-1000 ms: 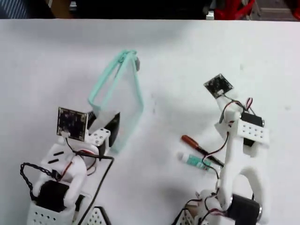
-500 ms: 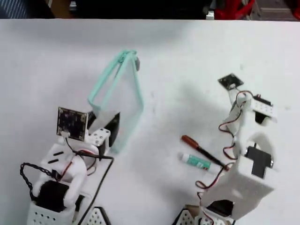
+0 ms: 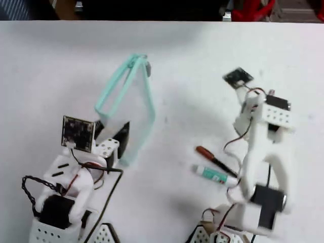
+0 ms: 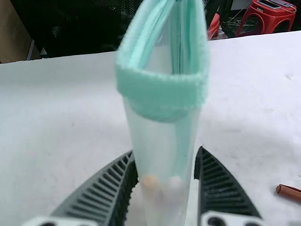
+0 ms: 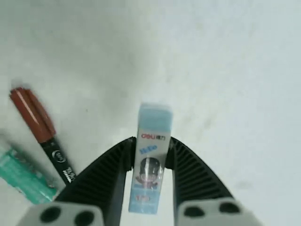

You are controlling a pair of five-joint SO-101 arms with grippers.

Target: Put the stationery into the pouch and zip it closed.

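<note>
Right gripper (image 5: 149, 142) pinches the eraser (image 5: 154, 117), left gripper (image 4: 165, 155) clamps the pouch (image 4: 162, 84) upright at ten o'clock from the pen (image 3: 215, 161), and a crooked approach could bounce the eraser off that narrow mouth onto the table (image 3: 61, 61).

We take this for a robotics lab: robot arms (image 3: 263, 147) with bare circuit boards (image 3: 78, 132) and loose wires (image 3: 112, 190) on a white bench (image 3: 212, 45), a red stool (image 4: 270, 14) behind.
</note>
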